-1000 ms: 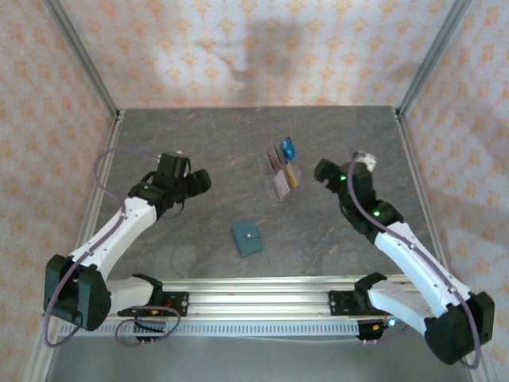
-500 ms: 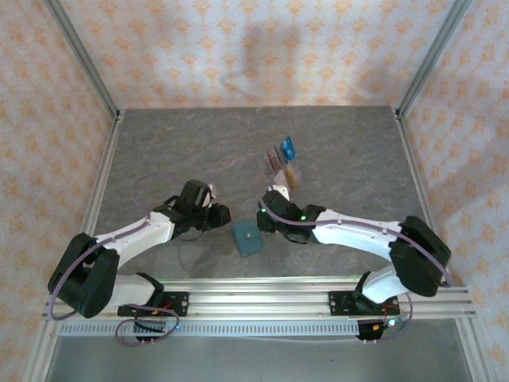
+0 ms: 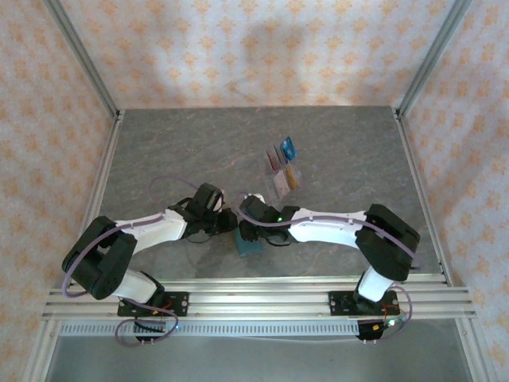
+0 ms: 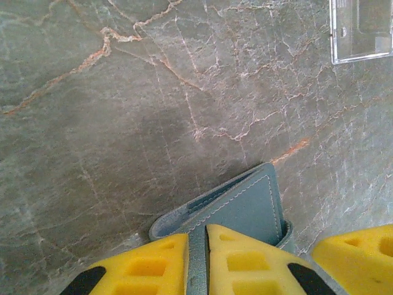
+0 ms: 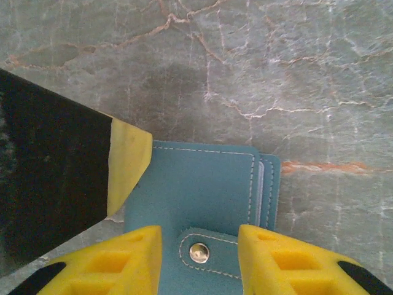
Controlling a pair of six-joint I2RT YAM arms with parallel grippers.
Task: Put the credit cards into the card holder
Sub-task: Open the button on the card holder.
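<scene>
The card holder [image 3: 250, 246] is a teal wallet lying on the table near the front middle. In the left wrist view my left gripper [image 4: 206, 249] is shut on a thin edge of the card holder [image 4: 245, 206], which is lifted slightly there. My right gripper [image 5: 199, 246] stands open over the card holder [image 5: 196, 184], its yellow fingers on either side of the strap with the snap stud [image 5: 198, 252]. From above, the left gripper [image 3: 230, 225] and right gripper [image 3: 245, 231] meet at the wallet's far edge. The credit cards [image 3: 283, 165], blue, mauve-pink and orange-brown, stand farther back.
The cards sit in a clear slotted rack [image 3: 280, 177], whose corner [image 4: 362, 31] shows at the top right of the left wrist view. The left gripper's black and yellow finger [image 5: 126, 169] crosses the left side of the right wrist view. Metal frame posts border the table.
Both arms have swung in from the sides toward the wallet. The left gripper has closed on its edge, and the right gripper has come down over the snap strap.
</scene>
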